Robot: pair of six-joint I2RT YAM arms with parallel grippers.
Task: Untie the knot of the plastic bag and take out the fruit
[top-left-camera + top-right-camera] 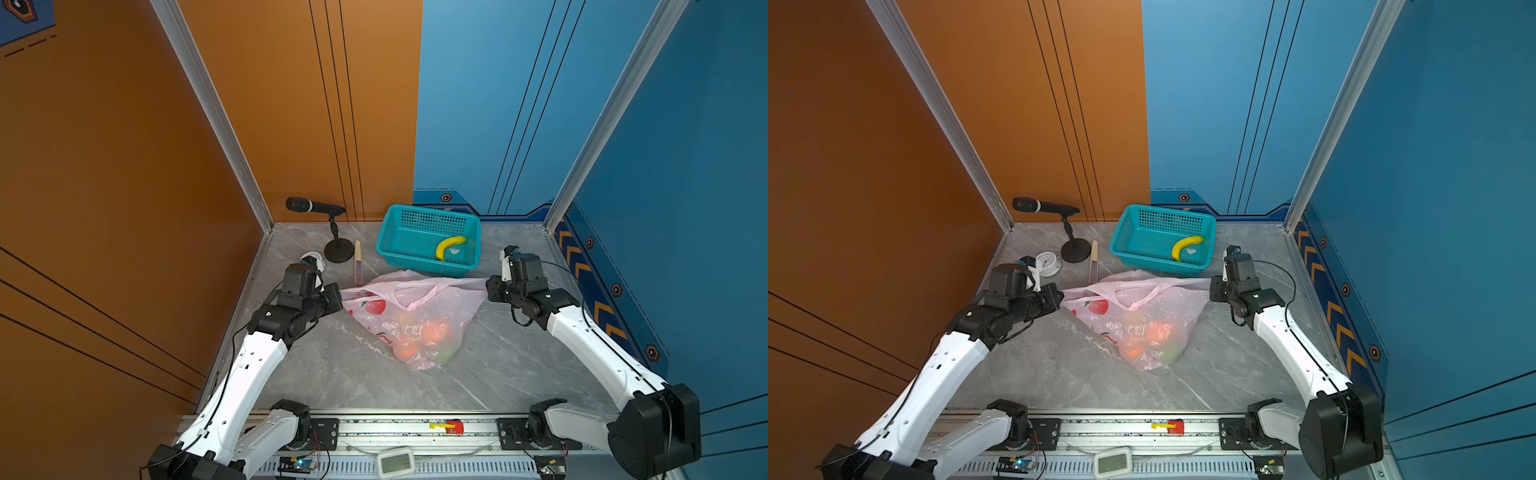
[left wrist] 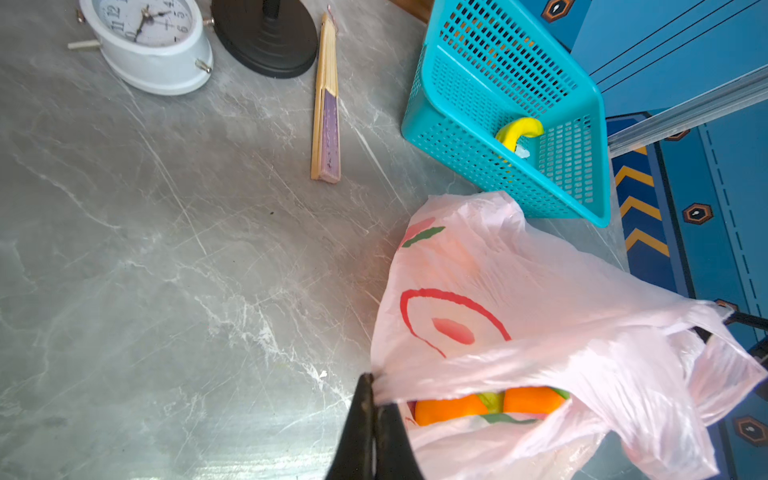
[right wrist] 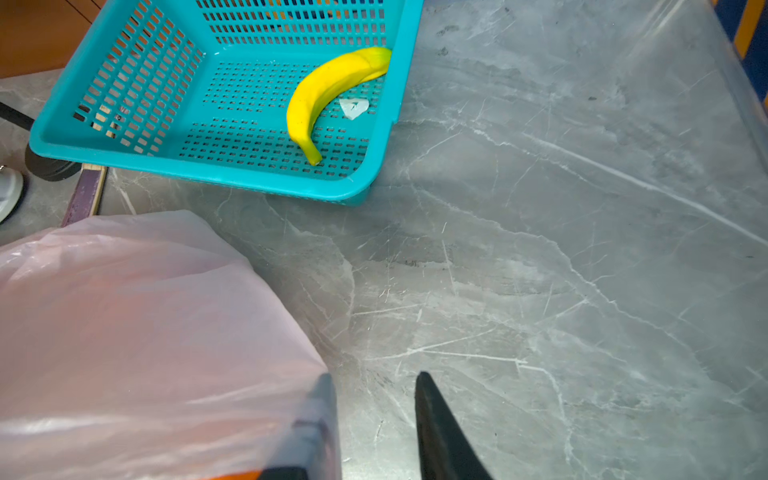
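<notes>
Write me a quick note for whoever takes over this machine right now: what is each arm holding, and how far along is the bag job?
Left gripper: jaws shut on the rim of the plastic bag.
Right gripper: jaws open; bag film lies over one finger, not pinched.
The bag lies on the table, on the robot's side of the basket.
Done: the bag's mouth gapes and no knot shows, so it looks untied.
Left to do: the fruit is inside the bag and none is out yet. The basket holds only a banana and a small white scrap.
</notes>
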